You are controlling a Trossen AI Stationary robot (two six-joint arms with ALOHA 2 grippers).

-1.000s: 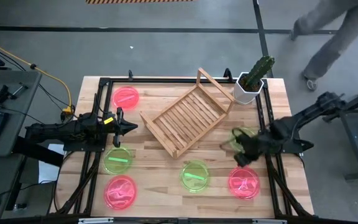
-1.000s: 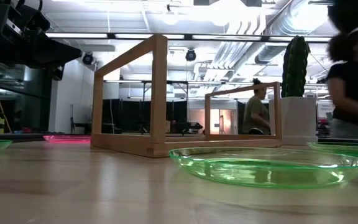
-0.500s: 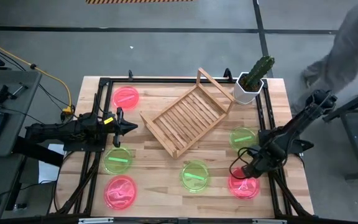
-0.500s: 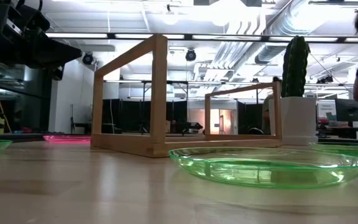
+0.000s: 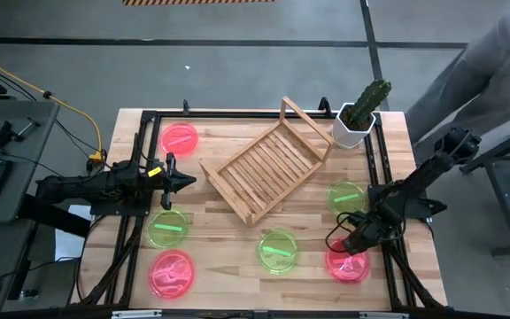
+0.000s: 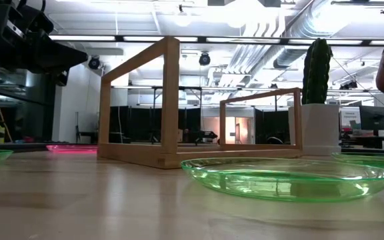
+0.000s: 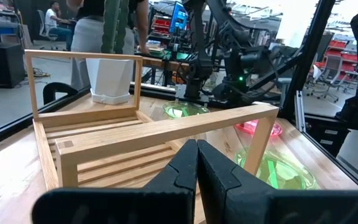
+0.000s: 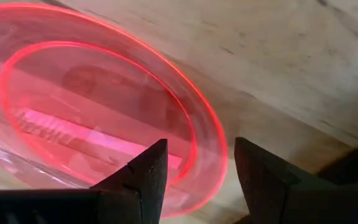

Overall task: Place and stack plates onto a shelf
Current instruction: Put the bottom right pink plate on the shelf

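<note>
Six plates lie flat on the wooden table: pink (image 5: 180,139), green (image 5: 167,229), pink (image 5: 172,272), green (image 5: 278,250), green (image 5: 346,196) and pink (image 5: 348,261). The slatted wooden shelf (image 5: 268,168) sits at an angle in the table's middle, holding no plates. My right gripper (image 5: 343,246) points steeply down, open, at the near-right pink plate (image 8: 92,118). Its fingers stand either side of the plate's rim (image 8: 210,137), one over the inside, one outside. My left gripper (image 5: 184,182) hovers level and shut at the left, aimed at the shelf (image 7: 148,130).
A white pot with a cactus (image 5: 357,120) stands at the far right corner, just beyond the shelf. A black frame (image 5: 374,168) runs along the table's edges. A person (image 5: 494,62) stands off the table's far right.
My right gripper has gone down and toward the table's near edge, from over the far-right green plate to the rim of the near-right pink plate, tipping more steeply downward. The person beyond the far right corner has shifted.
</note>
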